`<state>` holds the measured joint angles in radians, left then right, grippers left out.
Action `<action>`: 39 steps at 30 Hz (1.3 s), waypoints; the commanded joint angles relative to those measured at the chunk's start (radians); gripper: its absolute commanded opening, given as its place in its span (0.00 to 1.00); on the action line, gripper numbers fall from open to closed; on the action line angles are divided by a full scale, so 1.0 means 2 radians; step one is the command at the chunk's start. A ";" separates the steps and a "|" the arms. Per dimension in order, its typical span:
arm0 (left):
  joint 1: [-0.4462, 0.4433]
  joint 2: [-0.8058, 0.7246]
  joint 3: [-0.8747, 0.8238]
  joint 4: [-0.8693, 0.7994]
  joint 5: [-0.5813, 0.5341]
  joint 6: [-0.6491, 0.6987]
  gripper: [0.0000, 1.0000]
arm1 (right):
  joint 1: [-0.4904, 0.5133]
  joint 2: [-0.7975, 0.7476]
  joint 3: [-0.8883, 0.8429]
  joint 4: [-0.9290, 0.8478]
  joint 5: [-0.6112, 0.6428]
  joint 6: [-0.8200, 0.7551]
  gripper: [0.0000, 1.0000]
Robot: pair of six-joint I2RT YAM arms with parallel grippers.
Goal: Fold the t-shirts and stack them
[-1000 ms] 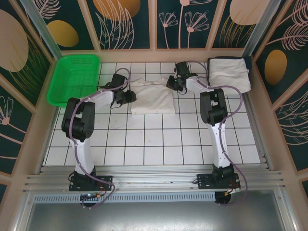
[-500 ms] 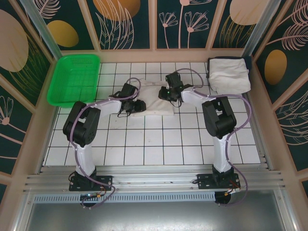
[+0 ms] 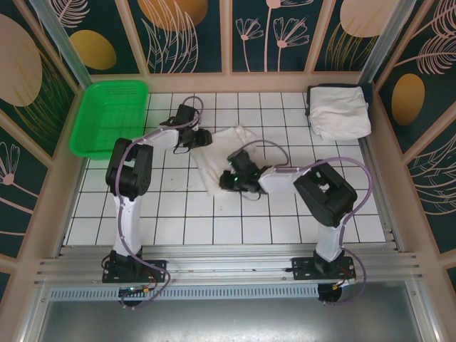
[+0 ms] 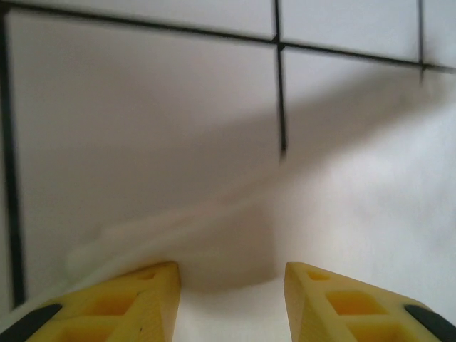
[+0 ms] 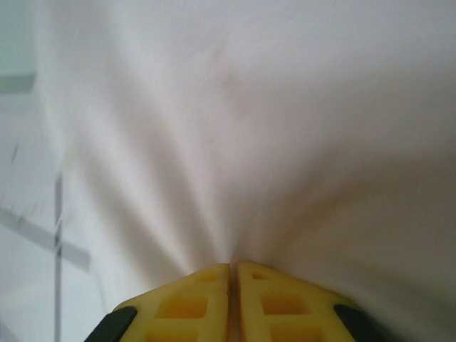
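We see dark wall panels (image 3: 192,35) painted with pale leaves and orange ovals, set in light wooden frames, closing in three sides. Inside them lies the tabletop (image 3: 214,214), white tiles ruled by a dark grid, with a metal rail along its near edge where the arm bases are bolted.

The right arm (image 3: 324,196) bends back on itself from its base and reaches leftward across the middle of the tabletop. The left arm (image 3: 128,171) rises along the left side and turns right at the far rows of tiles. Between them they flank the cloth, with nothing else lying between the two.

The green mesh basket (image 3: 117,83) sits in the far left corner, well apart from the cloth and just beyond the left arm's elbow. The loose t-shirt (image 3: 217,160) lies rumpled near the centre, skewed across the grid, one corner pointing to the far side. The folded t-shirt pile (image 3: 338,110) rests in the far right corner against the wall, a dark edge showing at its back.

The right gripper (image 3: 229,182) is at the near edge of the loose t-shirt. In its wrist view we see its jaws clenched together on the cloth, creases fanning out from the pinch. The left gripper (image 3: 203,137) is at the far left edge of that t-shirt. Its wrist view shows its jaws apart, released, with the cloth's edge lying between and ahead of them on the tiles.
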<state>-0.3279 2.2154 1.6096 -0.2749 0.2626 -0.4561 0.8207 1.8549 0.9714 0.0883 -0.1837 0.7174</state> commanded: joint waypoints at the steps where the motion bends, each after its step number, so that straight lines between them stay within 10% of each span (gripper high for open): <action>1: 0.000 0.035 0.057 -0.029 0.042 0.019 0.43 | 0.024 -0.044 -0.014 -0.044 -0.013 0.042 0.12; 9: -0.001 -0.009 0.035 0.009 0.100 0.008 0.46 | -0.058 -0.137 -0.009 -0.110 0.037 -0.015 0.29; 29: 0.004 -0.235 -0.251 0.054 -0.016 -0.018 0.60 | -0.123 0.056 0.159 -0.169 0.075 -0.089 0.42; 33: 0.004 -0.228 -0.268 0.065 -0.009 -0.024 0.59 | -0.125 0.063 0.165 -0.152 0.053 -0.085 0.40; 39: 0.009 -0.225 -0.276 0.063 -0.026 -0.024 0.59 | -0.127 0.033 0.167 -0.160 0.059 -0.082 0.08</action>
<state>-0.3237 1.7607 1.0718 -0.1745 0.2295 -0.4938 0.5755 1.9717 1.2785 -0.2321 -0.0757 0.5591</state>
